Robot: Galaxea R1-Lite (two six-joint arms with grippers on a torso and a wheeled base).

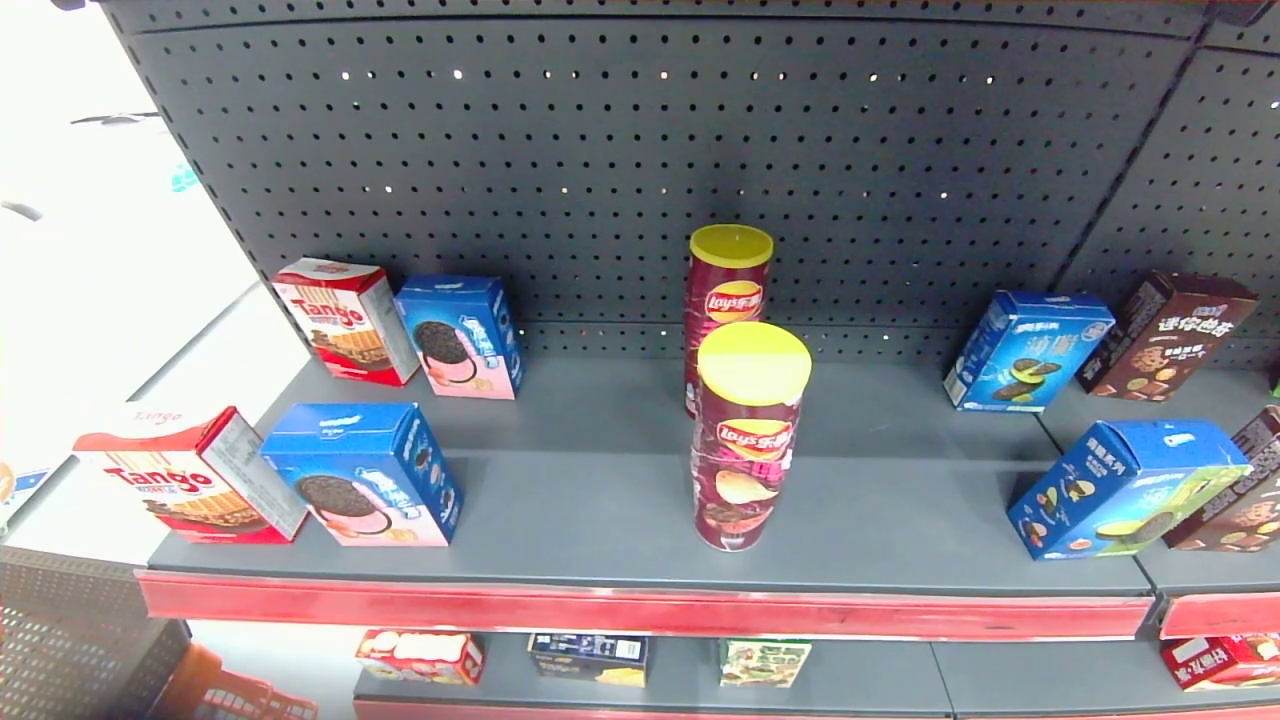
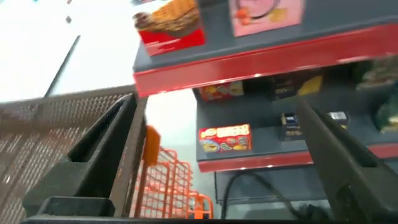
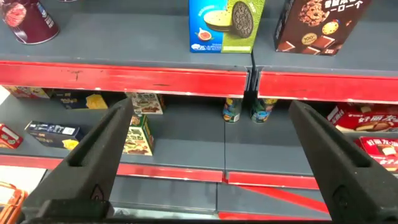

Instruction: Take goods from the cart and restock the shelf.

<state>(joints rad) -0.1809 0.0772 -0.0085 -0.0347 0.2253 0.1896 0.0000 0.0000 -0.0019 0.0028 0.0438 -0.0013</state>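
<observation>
While both arms hang low before the shelving, each end effector has its fingers spread wide, holding and touching nothing. The left end effector (image 2: 214, 102) is beside the mesh cart (image 2: 37, 149), off the left front corner of the shelf (image 1: 620, 500). The right end effector (image 3: 209, 104) faces the lower shelves beneath the shelf's right part.

Head view: two cans stand upright at mid-shelf, the front can (image 1: 748, 440) near the front edge and the rear can (image 1: 728, 290) just behind it, toward the back wall. A red box (image 1: 190, 475) and a blue box (image 1: 365, 475) sit side by side at the left front corner. A blue-green box (image 1: 1125, 490) sits near the right front corner.

Left wrist view adds an orange basket (image 2: 177, 180) next to the cart. Right wrist view adds two small tins (image 3: 231, 111) on a lower shelf, under the blue-green box.
</observation>
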